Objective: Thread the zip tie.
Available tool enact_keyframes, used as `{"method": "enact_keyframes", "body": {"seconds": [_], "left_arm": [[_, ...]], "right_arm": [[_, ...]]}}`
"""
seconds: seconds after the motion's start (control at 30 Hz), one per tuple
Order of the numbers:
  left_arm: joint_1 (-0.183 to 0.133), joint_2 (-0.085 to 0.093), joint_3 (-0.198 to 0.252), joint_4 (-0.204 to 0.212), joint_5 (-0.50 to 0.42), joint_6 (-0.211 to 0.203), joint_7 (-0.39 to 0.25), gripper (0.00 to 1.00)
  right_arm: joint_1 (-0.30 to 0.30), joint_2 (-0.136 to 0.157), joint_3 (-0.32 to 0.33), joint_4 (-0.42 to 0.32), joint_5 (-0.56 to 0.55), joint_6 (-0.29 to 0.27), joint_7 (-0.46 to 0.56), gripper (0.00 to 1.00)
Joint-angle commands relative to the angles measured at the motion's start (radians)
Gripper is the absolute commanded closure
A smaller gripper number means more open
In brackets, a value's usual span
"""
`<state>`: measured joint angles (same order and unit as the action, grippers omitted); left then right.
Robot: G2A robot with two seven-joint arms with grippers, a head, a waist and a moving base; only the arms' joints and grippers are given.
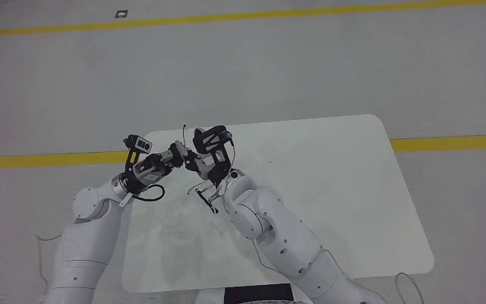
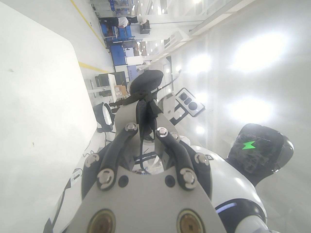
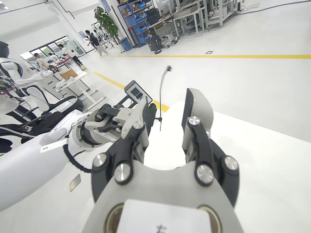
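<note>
Right tool [image 3: 168, 107] first: its two fingers are spread wide, gripping nothing. In the right wrist view the zip tie [image 3: 161, 93] stands in the gap between them, close beside one dark finger pad [image 3: 151, 112] and well apart from the other. I can't tell whether the strip sits inside that gap or just past it.

The tie is a thin dark strip, upright, bending slightly near the top where its small head sits, with the lower tip hanging free above the bench [image 3: 243, 146].

Now the left tool [image 2: 145, 90]: fingers pinched together, narrow, and the zip tie [image 2: 170, 82] sticks out from beside its black-covered tips. It looks like the left one has the strip, though the exact pinch point is hidden behind the right tool's finger.

From above, the left tool [image 1: 181, 152] and the right tool [image 1: 206, 152] meet nearly tip to tip over the bench's [image 1: 342, 190] far left corner, with the tie [image 1: 184, 131] poking out between them as a hair-thin line. A black cable [image 1: 156, 194] loops at the left wrist. Yellow floor lines [image 1: 228, 15] run beyond the bench.
</note>
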<state>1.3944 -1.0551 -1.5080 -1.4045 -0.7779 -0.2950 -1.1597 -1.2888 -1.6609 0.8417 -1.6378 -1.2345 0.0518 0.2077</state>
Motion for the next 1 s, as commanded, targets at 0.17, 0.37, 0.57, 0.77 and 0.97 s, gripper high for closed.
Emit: {"method": "enact_keyframes", "body": {"seconds": [0.17, 0.37, 0.57, 0.77, 0.97], "left_arm": [[0.0, 0.0, 0.0, 0.0, 0.0, 0.0, 0.0, 1.0], [0.0, 0.0, 0.0, 0.0, 0.0, 0.0, 0.0, 1.0], [0.001, -0.002, 0.008, -0.005, -0.039, 0.066, 0.036, 1.0], [-0.01, 0.005, -0.015, -0.001, -0.142, 0.238, 0.016, 1.0], [-0.024, 0.01, -0.026, -0.002, -0.165, 0.338, 0.055, 1.0]], "right_arm": [[-0.052, 0.022, 0.028, -0.051, -0.107, -0.033, -0.037, 0.0], [-0.06, 0.026, 0.032, -0.056, -0.13, -0.037, -0.043, 0.0], [-0.055, 0.034, 0.039, -0.045, -0.219, -0.043, -0.04, 0.0], [0.011, 0.1, 0.026, -0.039, -0.336, -0.103, -0.012, 0.0], [0.145, 0.223, -0.109, -0.019, -0.336, -0.052, -0.02, 0.0]]}}
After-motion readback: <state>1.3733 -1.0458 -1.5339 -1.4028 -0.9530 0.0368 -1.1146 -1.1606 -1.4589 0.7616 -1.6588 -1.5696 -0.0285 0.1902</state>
